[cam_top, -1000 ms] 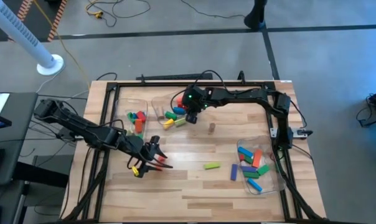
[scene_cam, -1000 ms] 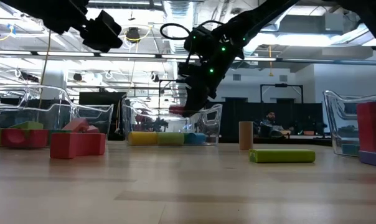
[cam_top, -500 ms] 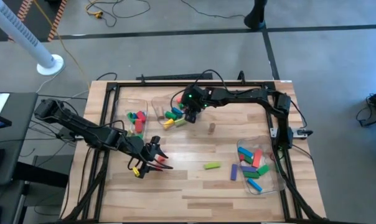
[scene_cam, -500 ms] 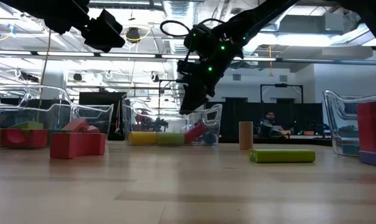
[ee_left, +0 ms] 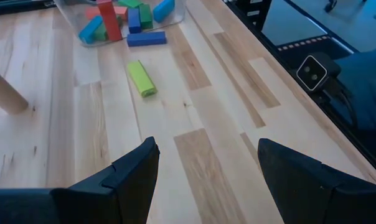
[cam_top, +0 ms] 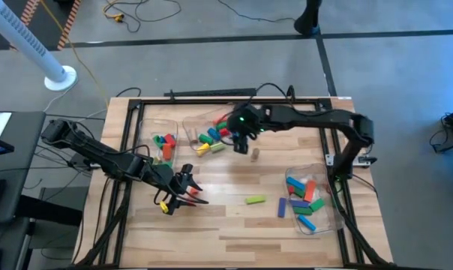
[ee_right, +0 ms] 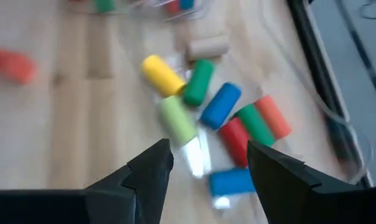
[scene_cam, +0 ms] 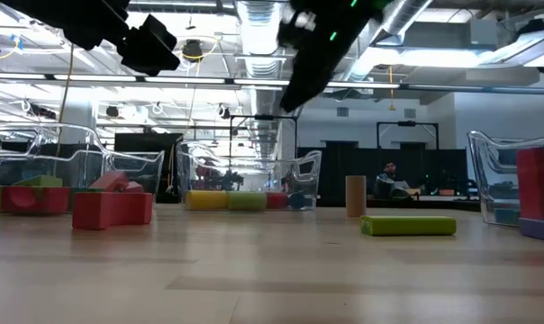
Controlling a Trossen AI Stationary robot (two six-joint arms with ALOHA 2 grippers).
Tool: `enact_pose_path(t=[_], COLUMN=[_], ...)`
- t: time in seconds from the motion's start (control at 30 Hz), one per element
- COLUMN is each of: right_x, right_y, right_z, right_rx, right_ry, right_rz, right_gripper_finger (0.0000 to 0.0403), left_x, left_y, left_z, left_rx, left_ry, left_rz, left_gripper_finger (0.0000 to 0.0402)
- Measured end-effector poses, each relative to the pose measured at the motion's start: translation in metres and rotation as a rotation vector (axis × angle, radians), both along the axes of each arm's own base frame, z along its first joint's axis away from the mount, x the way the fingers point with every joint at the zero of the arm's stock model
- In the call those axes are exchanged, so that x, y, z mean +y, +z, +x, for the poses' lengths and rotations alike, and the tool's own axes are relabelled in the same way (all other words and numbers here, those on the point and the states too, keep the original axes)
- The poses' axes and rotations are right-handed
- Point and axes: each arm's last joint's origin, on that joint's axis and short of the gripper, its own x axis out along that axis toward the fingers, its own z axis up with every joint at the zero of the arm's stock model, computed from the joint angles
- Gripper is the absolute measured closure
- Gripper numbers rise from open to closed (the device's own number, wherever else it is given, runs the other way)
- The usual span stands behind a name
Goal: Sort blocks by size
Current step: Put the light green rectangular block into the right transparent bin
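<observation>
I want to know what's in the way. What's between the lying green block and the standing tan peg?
Nothing: in the high view, only bare wood separates the green block from the tan peg; the low view agrees.

You were working in a robotics lab or open industrial workspace. The butcher-block table (cam_top: pixel 211 217) sat inside a black metal frame (cam_top: pixel 126 150) on a bare grey concrete floor (cam_top: pixel 211 45), with loose cables (cam_top: pixel 129 11) lying across it and a white fan (cam_top: pixel 39 52) standing nearby. Across the room you had exposed ceiling ducting (scene_cam: pixel 254 18), rows of strip lights and glass partitions, and a person (scene_cam: pixel 392 180) sat at a desk in the background. A small camera (ee_left: pixel 312 71) was mounted at the table's edge.
</observation>
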Motion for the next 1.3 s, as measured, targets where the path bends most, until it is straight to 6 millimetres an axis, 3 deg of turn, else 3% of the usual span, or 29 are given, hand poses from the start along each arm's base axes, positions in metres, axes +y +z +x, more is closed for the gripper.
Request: enact_pose_path(t=[0.2, 0.33, 0.47, 0.63, 0.93, 1.3], right_x=[0.052, 0.092, 0.131, 0.169, 0.181, 0.178], right_y=[0.034, 0.044, 0.04, 0.018, -0.035, -0.084], right_z=[-0.035, -0.055, -0.062, -0.066, -0.075, -0.086], right_rx=[0.063, 0.125, 0.183, 0.25, 0.419, 0.422], right_ry=[0.057, 0.101, 0.15, 0.211, 0.125, 0.102], right_rz=[0.07, 0.124, 0.167, 0.144, 0.131, 0.143], right_gripper_finger=[0.0163, 0.0163, 0.0163, 0.0163, 0.0163, 0.0163], left_x=[-0.001, -0.003, -0.006, -0.009, -0.01, -0.01], left_y=[-0.001, -0.008, -0.019, -0.033, -0.033, -0.031], left_z=[0.001, 0.004, 0.01, 0.019, 0.022, 0.023], left_rx=[0.003, 0.024, 0.063, 0.082, 0.062, 0.043], left_ry=[-0.002, -0.013, -0.025, -0.034, -0.03, -0.025], left_rz=[0.007, 0.032, 0.066, 0.089, 0.078, 0.067], left_gripper_finger=[0.0134, 0.0134, 0.0134, 0.0134, 0.0134, 0.0134])
